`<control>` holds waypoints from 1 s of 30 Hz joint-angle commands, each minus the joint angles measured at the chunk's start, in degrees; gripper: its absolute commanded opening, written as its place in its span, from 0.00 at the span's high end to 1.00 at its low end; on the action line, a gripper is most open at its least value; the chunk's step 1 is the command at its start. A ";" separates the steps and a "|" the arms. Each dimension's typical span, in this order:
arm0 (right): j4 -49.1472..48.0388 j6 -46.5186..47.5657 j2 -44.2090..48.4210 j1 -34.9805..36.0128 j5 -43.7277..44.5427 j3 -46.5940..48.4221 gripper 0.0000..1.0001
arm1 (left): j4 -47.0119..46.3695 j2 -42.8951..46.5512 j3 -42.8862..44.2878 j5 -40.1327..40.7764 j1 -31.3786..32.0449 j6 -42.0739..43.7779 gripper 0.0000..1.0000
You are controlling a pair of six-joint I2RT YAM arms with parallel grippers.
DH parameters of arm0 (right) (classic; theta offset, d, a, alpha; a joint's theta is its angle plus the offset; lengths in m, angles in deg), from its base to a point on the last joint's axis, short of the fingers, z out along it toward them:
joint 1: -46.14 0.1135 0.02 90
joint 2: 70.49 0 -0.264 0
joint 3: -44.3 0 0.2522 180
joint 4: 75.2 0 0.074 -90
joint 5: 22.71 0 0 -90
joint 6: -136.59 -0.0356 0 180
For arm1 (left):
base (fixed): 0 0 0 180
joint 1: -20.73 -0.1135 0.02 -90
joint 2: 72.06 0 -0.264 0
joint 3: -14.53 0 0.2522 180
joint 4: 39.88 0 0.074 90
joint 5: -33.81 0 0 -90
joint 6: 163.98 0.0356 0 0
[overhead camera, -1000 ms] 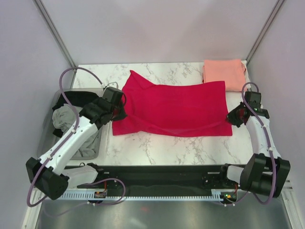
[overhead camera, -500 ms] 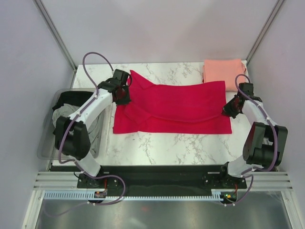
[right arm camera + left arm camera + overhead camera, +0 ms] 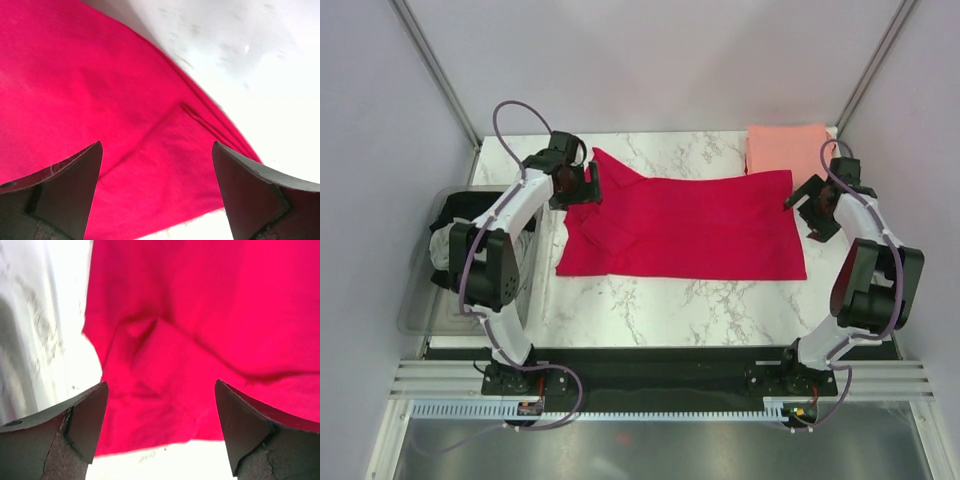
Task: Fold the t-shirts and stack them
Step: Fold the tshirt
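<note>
Releasing the cloth: left gripper (image 3: 160, 390) and right gripper (image 3: 157, 150), pinched shut a second ago, now stand spread wide and empty over the two ends of the red t-shirt (image 3: 690, 225). It lies mid-table, so the lengthwise fold appears laid. The folded pink t-shirt (image 3: 788, 150) waits at the far right corner.

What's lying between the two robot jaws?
The red shirt, spread out on the table. The top view shows it stretching from one set of jaws to the other.
</note>
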 commanded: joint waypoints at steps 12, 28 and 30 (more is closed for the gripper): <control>-3.55 5.07 19.80 -3.80 -3.53 -24.70 0.06 | -17.74 37.29 -45.26 1.31 -0.26 -19.84 0.11; -13.39 5.86 11.27 -6.17 -4.59 -28.92 0.41 | -25.76 30.89 -54.24 6.76 -0.79 -27.05 0.09; -13.92 6.04 11.18 -6.61 -4.59 -29.54 0.48 | -26.20 29.40 -54.50 6.85 -0.79 -27.67 0.12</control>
